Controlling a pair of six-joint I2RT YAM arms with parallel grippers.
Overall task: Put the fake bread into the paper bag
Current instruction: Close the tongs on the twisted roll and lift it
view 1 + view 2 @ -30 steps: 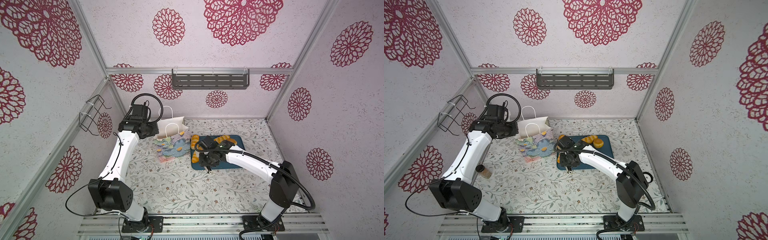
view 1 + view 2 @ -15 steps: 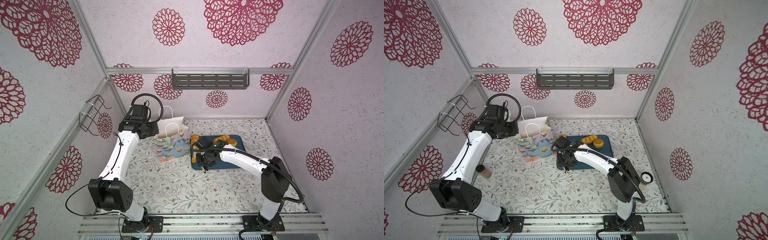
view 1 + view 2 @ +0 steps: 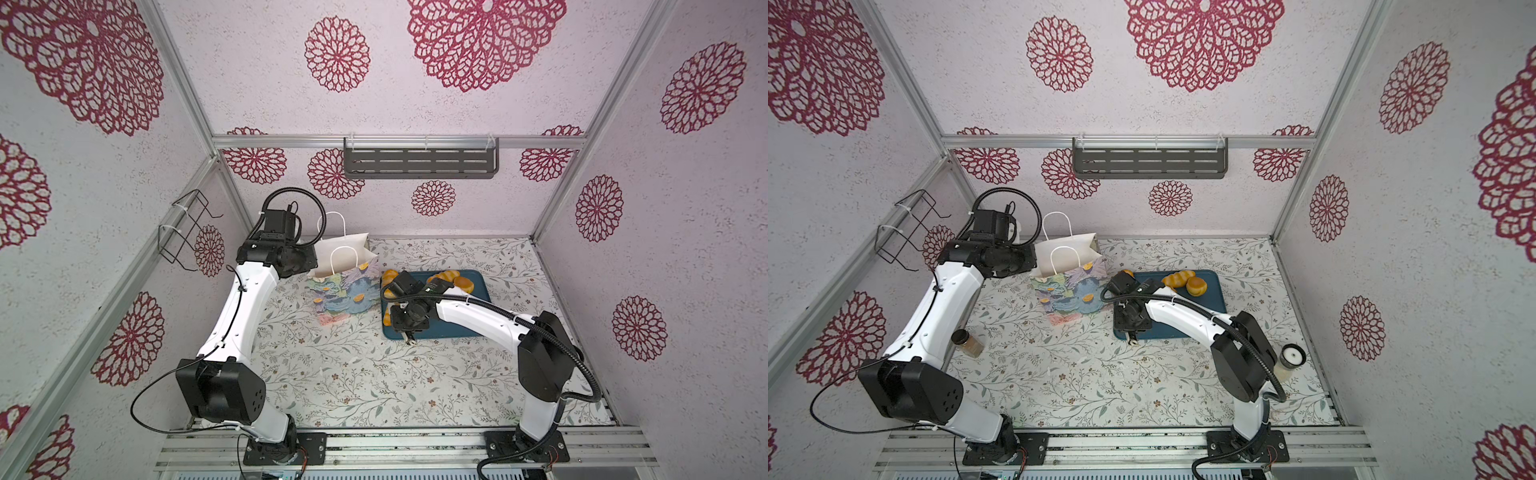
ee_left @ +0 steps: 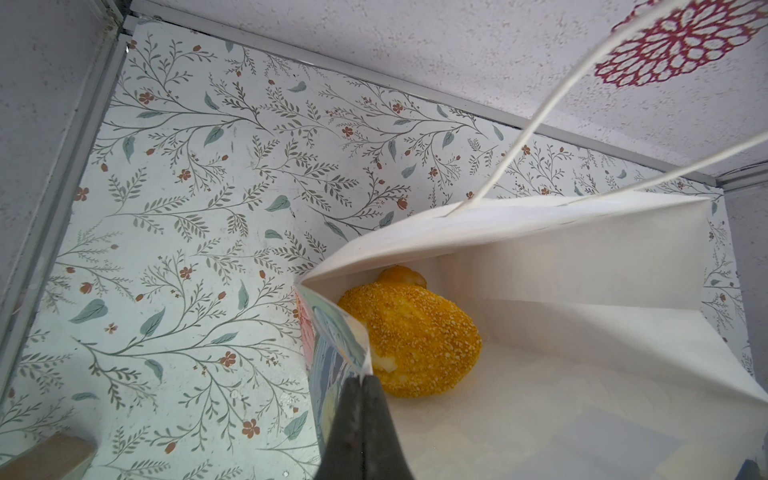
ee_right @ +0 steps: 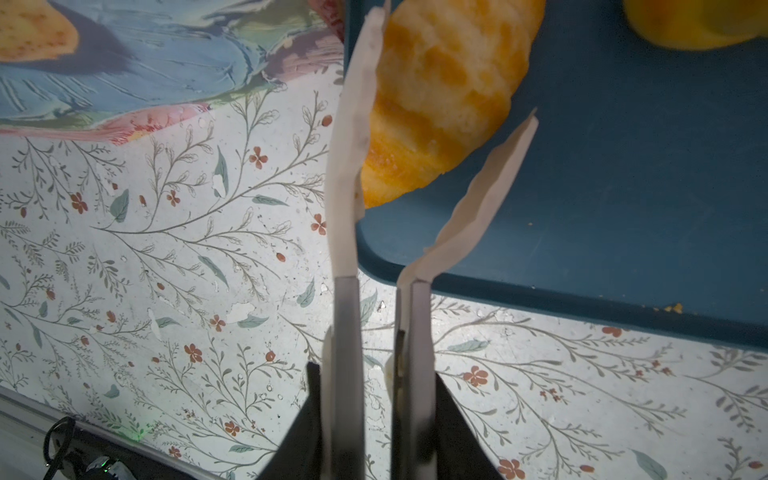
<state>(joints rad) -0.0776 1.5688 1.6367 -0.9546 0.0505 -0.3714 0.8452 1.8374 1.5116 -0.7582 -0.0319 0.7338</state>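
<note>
While it reaches to the back left of the table, left gripper (image 4: pixel 363 380): clenched on the rim of the paper bag (image 4: pixel 540 257), its dark fingertips pressed together with the paper edge pinched between them.
Bag position: the paper bag (image 3: pixel 345 286) stands upright at the back left, just beside the teal tray (image 3: pixel 457 328), with its mouth open, its white inside showing and its cord handles raised.
Inside the bag: a seeded golden loaf (image 4: pixel 411 345) lies on the floor of the bag by the pinched corner. A smaller golden piece (image 4: pixel 401 274) shows just behind it, mostly hidden.
Right gripper (image 5: pixel 376 374): grasping the handles of the cream tongs (image 5: pixel 345 187), low over the near left corner of the tray (image 5: pixel 623 187).
Tongs: the blades are spread either side of a croissant (image 5: pixel 440 104). One blade runs along its side and the other stands a little apart from it.
Croissant: on the tray, at the edge nearest the bag.
Rest of the fake bread: a striped roll (image 3: pixel 1179 278) and a round bun (image 3: pixel 1196 286) sit side by side at the far edge of the tray. Another piece (image 3: pixel 1127 273) is at the far left corner, partly behind the right arm.
Jars: a dark-lidded jar (image 3: pixel 967 340) stands beside the left arm, and a white-lidded jar (image 3: pixel 1289 361) stands near the right arm's base.
</note>
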